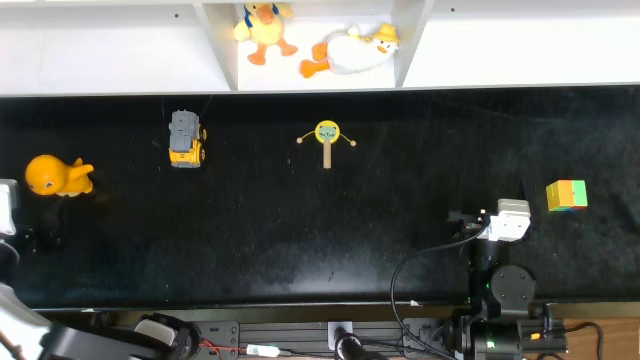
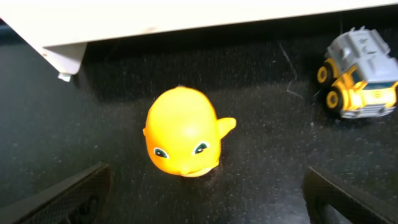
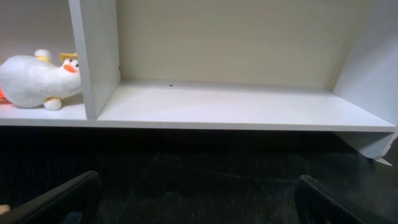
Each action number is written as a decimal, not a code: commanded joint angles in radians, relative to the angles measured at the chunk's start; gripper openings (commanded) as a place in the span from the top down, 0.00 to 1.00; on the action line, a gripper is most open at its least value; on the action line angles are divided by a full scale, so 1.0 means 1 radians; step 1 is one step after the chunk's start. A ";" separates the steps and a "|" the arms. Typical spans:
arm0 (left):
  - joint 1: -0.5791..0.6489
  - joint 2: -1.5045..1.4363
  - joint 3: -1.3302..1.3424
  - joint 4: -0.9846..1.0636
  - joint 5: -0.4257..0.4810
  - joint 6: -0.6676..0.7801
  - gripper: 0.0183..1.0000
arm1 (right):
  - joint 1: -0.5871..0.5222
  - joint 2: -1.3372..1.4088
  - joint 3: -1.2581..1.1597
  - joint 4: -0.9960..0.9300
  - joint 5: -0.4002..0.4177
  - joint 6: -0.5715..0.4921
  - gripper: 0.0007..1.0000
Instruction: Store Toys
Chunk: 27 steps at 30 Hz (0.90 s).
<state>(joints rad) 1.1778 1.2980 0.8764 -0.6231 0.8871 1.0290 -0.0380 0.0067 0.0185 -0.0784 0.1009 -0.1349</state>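
Observation:
An orange whale toy [image 1: 58, 176] sits at the table's far left; it faces my left gripper [image 2: 205, 208], which is open, a short way back from it, with the whale [image 2: 183, 134] centred between the fingers. A grey and yellow truck [image 1: 186, 138] stands to the right of the whale. A small rattle drum [image 1: 327, 137] lies mid-table, and a coloured cube [image 1: 566, 195] rests at the right. My right gripper [image 3: 199, 208] is open and empty, facing an empty compartment of the white shelf [image 3: 236, 106].
The white shelf [image 1: 120, 60] runs along the table's far edge. Its middle compartment holds a yellow plush duck [image 1: 264, 30] and a white plush duck [image 1: 352, 50]. Black table [image 1: 300, 230] lies open between the toys and the arms.

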 commanded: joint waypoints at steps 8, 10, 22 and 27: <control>-0.042 0.085 0.029 0.018 0.063 0.067 0.04 | -0.002 -0.001 -0.014 0.006 -0.007 0.004 0.00; -0.068 0.103 0.029 0.027 0.062 0.067 0.08 | -0.002 -0.001 -0.014 0.006 -0.006 0.004 0.01; -0.138 0.214 0.029 0.295 -0.010 -0.228 0.07 | -0.002 -0.001 -0.014 0.006 -0.006 0.004 0.01; -0.156 0.225 0.029 0.293 -0.014 -0.228 0.06 | -0.002 -0.001 -0.014 0.006 -0.006 0.004 0.01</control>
<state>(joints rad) 1.0344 1.5085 0.8864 -0.3214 0.8814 0.8425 -0.0380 0.0067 0.0185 -0.0776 0.1009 -0.1345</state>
